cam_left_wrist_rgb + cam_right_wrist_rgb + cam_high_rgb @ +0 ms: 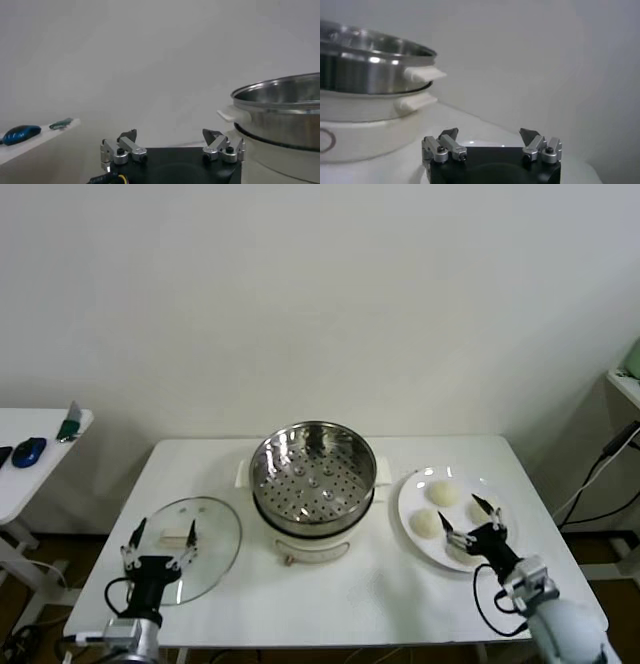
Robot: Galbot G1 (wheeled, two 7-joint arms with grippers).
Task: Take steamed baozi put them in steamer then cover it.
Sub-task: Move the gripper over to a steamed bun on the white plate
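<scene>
The steamer [313, 474] stands mid-table, a shiny perforated steel basket on a white pot base, with nothing in it. Four steamed baozi show on the white plate [408, 502] to its right: one at the far side [441, 493], one nearer the steamer [425, 523], and two [481, 510] partly behind my right gripper. My right gripper [458, 510] hangs open well above the plate, holding nothing. The cover [205, 559], clear glass with a cream bar handle [175, 537], lies flat left of the steamer. My left gripper [166, 529] is open above it, its fingers on either side of the handle. The steamer's rim [280, 100] also shows in the left wrist view.
A white side table at the far left carries a blue mouse [30, 451] and a green object [68, 424]. A shelf edge [625, 384] and hanging cables [590, 484] are at the far right. The work table's [330, 594] front edge is close to both arms.
</scene>
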